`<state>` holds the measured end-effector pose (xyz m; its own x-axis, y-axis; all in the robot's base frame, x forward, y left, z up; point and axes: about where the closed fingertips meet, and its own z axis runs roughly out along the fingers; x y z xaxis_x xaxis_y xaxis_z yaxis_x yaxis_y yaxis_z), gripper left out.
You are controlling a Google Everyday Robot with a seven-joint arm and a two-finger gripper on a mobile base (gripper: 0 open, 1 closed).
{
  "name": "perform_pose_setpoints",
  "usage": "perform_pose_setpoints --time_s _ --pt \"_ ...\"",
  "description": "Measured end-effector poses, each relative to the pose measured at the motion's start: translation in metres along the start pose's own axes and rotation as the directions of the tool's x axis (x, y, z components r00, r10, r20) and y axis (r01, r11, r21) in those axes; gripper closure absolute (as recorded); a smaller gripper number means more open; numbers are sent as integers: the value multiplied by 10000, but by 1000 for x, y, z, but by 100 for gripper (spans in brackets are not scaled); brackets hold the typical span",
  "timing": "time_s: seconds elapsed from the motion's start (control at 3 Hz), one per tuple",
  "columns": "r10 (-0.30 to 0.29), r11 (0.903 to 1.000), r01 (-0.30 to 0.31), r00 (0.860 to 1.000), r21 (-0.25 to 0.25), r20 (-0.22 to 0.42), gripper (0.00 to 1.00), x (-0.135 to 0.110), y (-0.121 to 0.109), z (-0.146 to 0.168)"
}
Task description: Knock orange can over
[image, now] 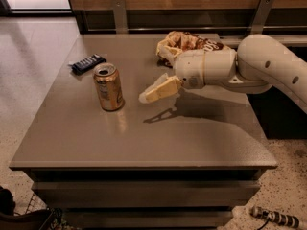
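Note:
The orange can (108, 87) stands upright on the grey table (144, 138), left of the middle, with its silver pull-tab top showing. My gripper (146, 97) comes in from the right on the white arm (249, 63) and hovers a little above the table. Its tip is a short way to the right of the can, at about mid-height of it, and does not touch it.
A brown-and-yellow snack bag (180, 44) lies at the back of the table, partly behind the arm. A dark flat bar (88, 63) lies behind the can at the back left. The table's front edge runs below, with the floor to the left.

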<state>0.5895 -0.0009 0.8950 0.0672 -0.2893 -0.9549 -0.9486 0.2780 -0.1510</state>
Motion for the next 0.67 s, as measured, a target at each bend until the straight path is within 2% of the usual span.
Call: perform_pose_setpoints --time_s 0.67 --pt "676 9934 -637 9970 -958 386 0 0 53 60"
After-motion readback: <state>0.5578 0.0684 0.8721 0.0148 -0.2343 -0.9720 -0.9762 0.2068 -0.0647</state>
